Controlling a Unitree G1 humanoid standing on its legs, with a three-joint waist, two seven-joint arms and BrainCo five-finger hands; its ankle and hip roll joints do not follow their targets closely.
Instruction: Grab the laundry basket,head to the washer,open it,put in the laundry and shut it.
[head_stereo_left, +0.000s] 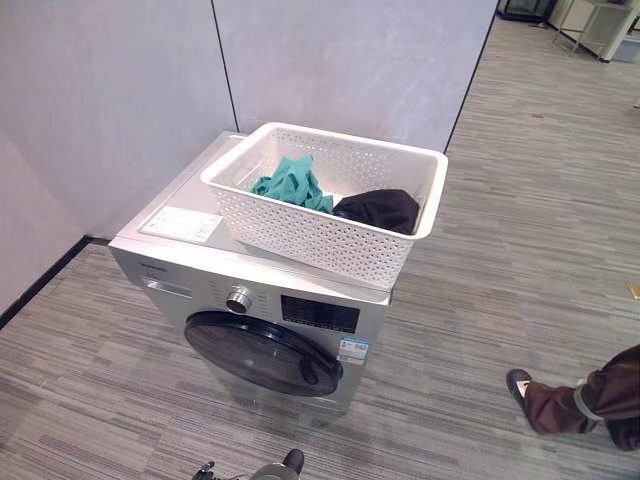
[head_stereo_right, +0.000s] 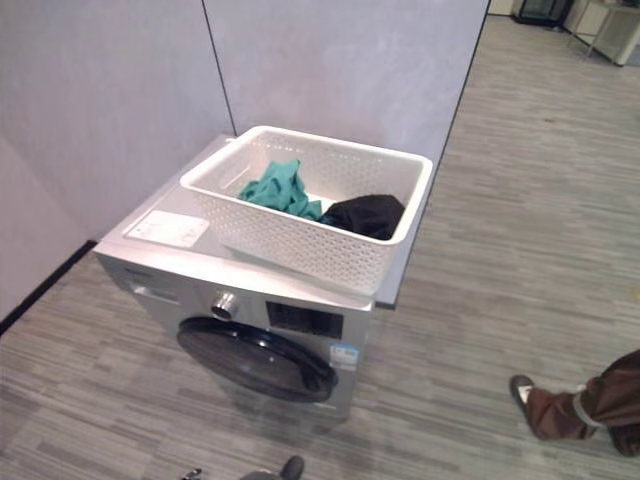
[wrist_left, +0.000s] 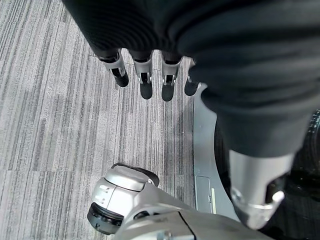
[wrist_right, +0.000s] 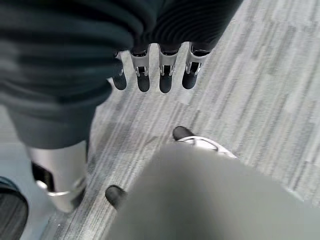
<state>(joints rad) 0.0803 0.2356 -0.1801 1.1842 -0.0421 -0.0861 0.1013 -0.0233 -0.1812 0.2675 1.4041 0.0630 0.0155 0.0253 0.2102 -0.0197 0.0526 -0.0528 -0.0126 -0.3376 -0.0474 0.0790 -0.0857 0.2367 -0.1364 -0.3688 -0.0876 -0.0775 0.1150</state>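
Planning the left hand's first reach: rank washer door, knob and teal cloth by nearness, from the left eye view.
1. Washer door, low in front, nearest the left hand.
2. Knob, above the door.
3. Teal cloth, up in the basket.

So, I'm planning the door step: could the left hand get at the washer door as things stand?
Probably yes. The washer door is shut and faces the robot with bare floor before it. The laundry basket sits on top, clear of the door. The left hand hangs open over the floor, holding nothing, so it would only need to reach forward.
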